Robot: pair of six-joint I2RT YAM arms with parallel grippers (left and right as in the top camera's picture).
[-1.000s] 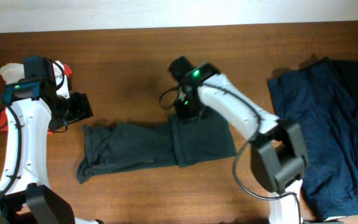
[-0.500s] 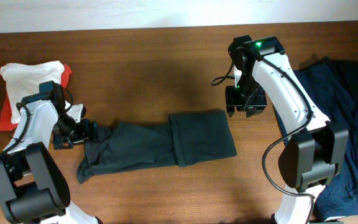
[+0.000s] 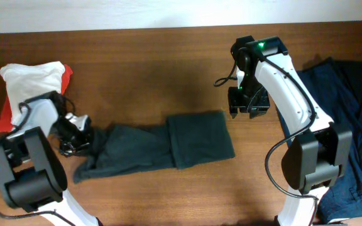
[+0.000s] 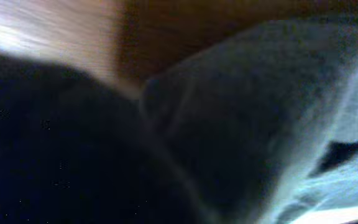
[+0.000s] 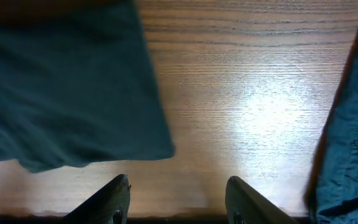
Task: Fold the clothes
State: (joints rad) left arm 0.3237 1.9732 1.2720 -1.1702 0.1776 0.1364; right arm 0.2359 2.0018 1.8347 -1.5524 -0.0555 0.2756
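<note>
The green cloth (image 3: 168,147) lies in the middle of the counter (image 3: 137,69); the left fingers (image 3: 75,134) touch its left end, grip too blurry to tell; the right fingers (image 3: 249,108) are spread, empty, beside its right end.

**From Left to Right**

A garment (image 3: 168,147) lay mid-table, the left gripper (image 3: 75,135) at its left end, the right gripper (image 3: 248,109) near its right end. A heap of cloth (image 3: 33,78) lay far left, a pile of clothes (image 3: 338,125) far right.
</note>
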